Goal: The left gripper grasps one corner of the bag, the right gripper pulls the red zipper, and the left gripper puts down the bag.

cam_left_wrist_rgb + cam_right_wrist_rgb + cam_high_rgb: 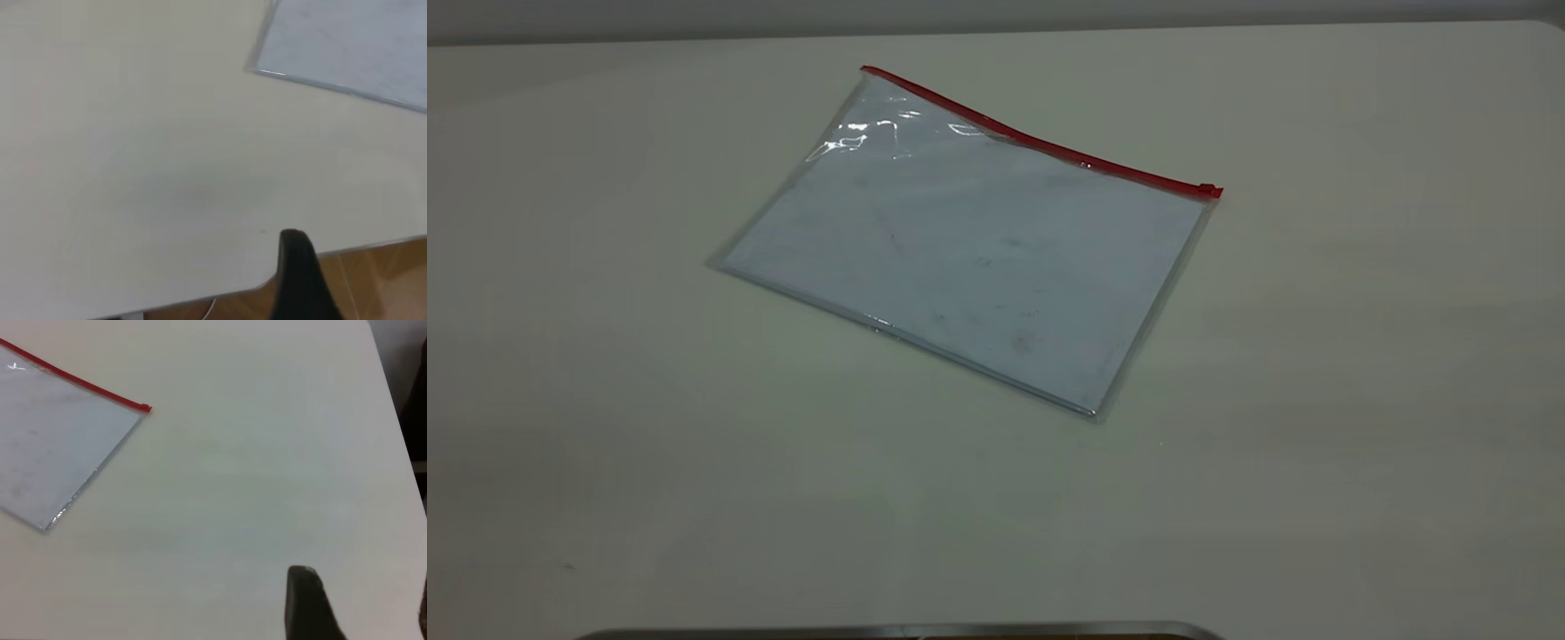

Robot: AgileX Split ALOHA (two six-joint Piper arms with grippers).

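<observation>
Left gripper (301, 280) shows only in its own wrist view, as one black finger over the near table edge, well short of the bag; only a small dark bit of the other finger shows at the bottom edge, across a wide empty gap, so the gripper is open. Right gripper (357, 607) is much the same: one dark finger (307, 603) plus a sliver of a second at the picture's border, with a wide gap between them, so it reads as open and holding nothing. It hangs over bare table, well apart from the bag. Neither arm appears in the exterior view. Clear plastic bag (969, 240) lies flat on the white table (1360, 373), rotated so its edges run diagonal to the table sides. Red zipper (1040, 142) runs along the far long edge, with the small red slider tab (1209, 189) at the right end, also visible in the right wrist view (145, 407). Corner of the bag (865, 73) at the far left end of the red strip rests on the table, untouched. Some glare and wrinkling in the plastic just below that corner. Faint brownish smudge (1023, 340) sits toward the near right corner. Metallic rim (898, 632) pokes in at the bottom of the exterior view.
</observation>
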